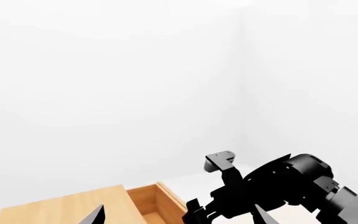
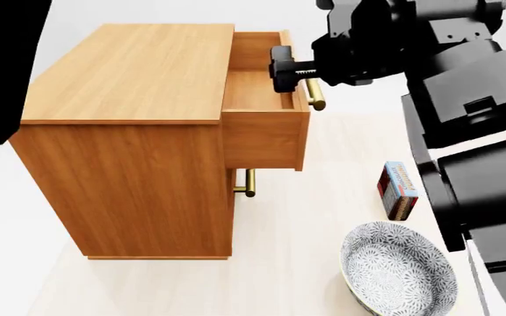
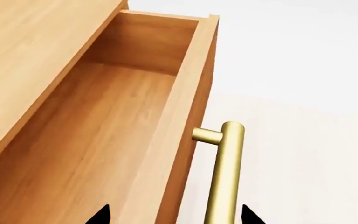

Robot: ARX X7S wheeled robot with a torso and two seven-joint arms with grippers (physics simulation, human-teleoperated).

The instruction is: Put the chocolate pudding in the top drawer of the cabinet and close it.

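The top drawer [image 2: 266, 99] stands open (nothing inside), right pincer [image 3: 174, 215] spread apart above it.

The cabinet [image 2: 130, 125] is seen to be made of orange-brown wood with a fine straight grain and a smooth, matt finish. The top drawer [image 3: 123, 135], pulled out of the cabinet, is of the same wood, its inner floor slightly paler. Its handle [image 3: 223, 177] is rendered as brass-coloured metal with a soft satin sheen. The desk [image 2: 323, 217] under the cabinet is shown as pale, faintly grained and matt. Beside the cabinet, the bowl [image 2: 398, 273] looks like glazed ceramic, finely patterned. The pudding box [image 2: 398, 189] appears to be printed cardboard. The right end effector [image 2: 281, 69] is matt black.
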